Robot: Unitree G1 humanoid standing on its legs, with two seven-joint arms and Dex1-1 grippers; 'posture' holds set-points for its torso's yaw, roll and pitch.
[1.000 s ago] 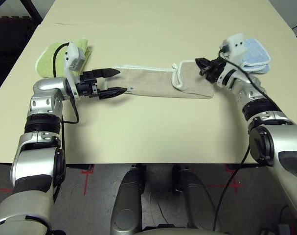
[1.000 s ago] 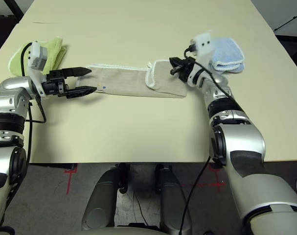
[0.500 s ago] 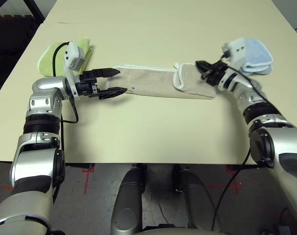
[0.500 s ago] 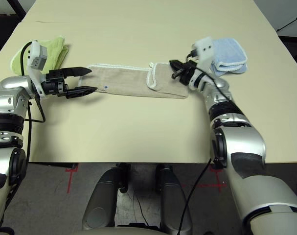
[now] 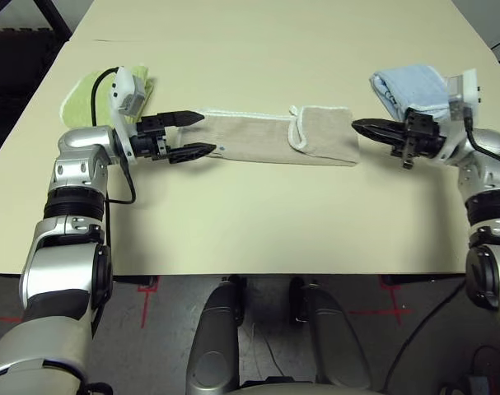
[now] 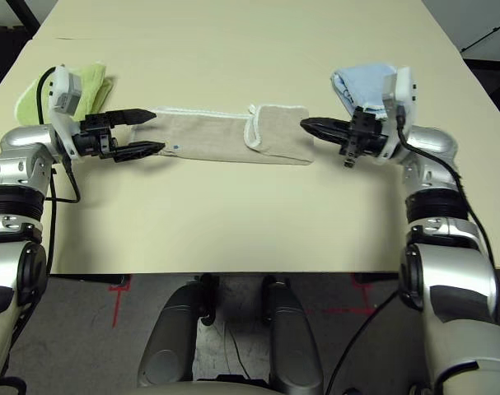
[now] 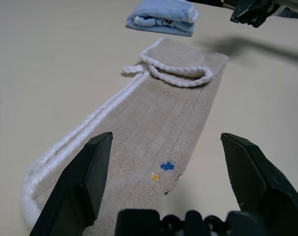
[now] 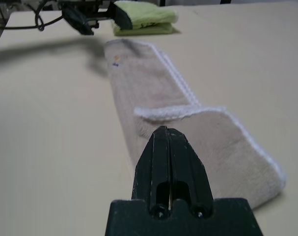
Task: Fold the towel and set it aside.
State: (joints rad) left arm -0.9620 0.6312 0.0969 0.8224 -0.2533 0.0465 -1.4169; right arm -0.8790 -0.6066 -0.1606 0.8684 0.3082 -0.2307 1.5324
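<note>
One beige towel (image 5: 258, 138), half-folded, lies mid-worktop (image 5: 258, 222); right fingers (image 5: 378, 129) clenched, empty, at its three o'clock; left fingers (image 5: 202, 136) spread at nine; a leftward shove could rumple the fold.

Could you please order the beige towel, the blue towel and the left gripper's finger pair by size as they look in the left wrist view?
1 and 2, too close to rank: beige towel and finger pair, which is nearer the camera.
3. blue towel
</note>
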